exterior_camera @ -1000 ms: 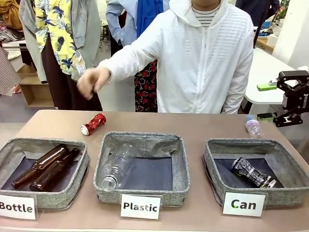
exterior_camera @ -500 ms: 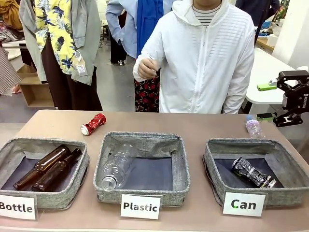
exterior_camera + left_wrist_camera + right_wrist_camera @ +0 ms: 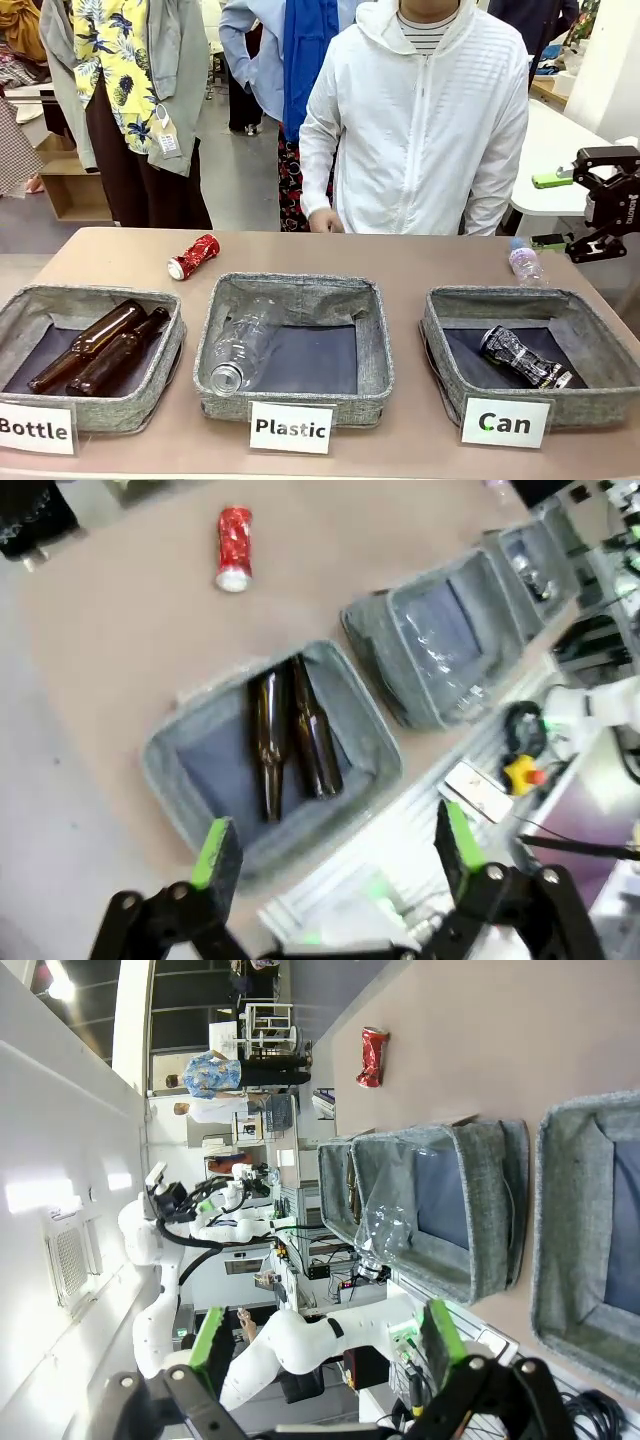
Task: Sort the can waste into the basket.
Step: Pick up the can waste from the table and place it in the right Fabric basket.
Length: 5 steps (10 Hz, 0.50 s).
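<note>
Right pincer (image 3: 548,210) hangs wide open and empty beside the Can basket (image 3: 432,340); left pincer (image 3: 335,845) also open and empty. Black can (image 3: 525,357) lies inside it. Red can (image 3: 194,256) on table (image 3: 420,255), well apart. Roughly half done.

Brown table (image 3: 420,255), matt, runs the full width on the near side. Beyond it, a pale grey floor (image 3: 245,200), smooth and evenly lit. Far left: a low open wooden shelf (image 3: 72,190) stands on the floor. Far right: a white table (image 3: 548,135) in front of a cream wall (image 3: 610,60). In the right wrist view, bright lamps (image 3: 58,982) glare beside a white surface with a square grille (image 3: 68,1250); wall or ceiling cannot be told.
</note>
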Each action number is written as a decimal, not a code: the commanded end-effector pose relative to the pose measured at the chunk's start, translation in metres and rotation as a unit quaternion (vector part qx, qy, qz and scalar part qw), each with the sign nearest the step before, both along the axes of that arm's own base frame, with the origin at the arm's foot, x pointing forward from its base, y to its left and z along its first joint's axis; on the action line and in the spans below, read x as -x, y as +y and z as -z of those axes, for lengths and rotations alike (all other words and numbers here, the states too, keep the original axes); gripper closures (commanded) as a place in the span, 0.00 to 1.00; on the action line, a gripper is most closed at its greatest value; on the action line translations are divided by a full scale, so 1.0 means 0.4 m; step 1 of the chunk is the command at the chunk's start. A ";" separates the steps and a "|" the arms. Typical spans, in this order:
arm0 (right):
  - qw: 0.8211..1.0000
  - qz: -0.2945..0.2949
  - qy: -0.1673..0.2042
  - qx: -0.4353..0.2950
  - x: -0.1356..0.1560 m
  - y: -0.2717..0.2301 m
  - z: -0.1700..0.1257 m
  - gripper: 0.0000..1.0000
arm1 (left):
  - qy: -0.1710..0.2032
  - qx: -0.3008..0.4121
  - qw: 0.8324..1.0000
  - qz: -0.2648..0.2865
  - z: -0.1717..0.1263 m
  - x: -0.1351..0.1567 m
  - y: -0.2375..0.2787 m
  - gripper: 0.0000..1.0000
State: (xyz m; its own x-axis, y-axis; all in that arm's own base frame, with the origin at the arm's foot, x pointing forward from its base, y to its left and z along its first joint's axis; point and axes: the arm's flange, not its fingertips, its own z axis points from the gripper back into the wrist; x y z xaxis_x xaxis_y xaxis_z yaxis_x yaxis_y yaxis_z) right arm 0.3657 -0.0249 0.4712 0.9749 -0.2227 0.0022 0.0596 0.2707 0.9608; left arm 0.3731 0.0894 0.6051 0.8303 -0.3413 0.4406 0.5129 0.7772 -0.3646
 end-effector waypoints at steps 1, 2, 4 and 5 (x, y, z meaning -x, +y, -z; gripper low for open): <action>1.000 -0.006 -0.010 0.003 0.001 -0.007 -0.004 0.00 | -0.026 -0.020 0.999 0.023 0.102 -0.105 -0.093 0.00; 1.000 -0.006 -0.010 0.003 0.001 -0.007 -0.004 0.00 | -0.049 -0.026 0.998 0.003 0.132 -0.181 -0.167 0.00; 1.000 -0.006 -0.010 0.003 0.001 -0.007 -0.004 0.00 | -0.067 -0.062 0.996 0.000 0.206 -0.283 -0.287 0.00; 1.000 -0.006 -0.010 0.003 0.001 -0.007 -0.004 0.00 | -0.056 -0.091 0.994 -0.013 0.254 -0.327 -0.340 0.00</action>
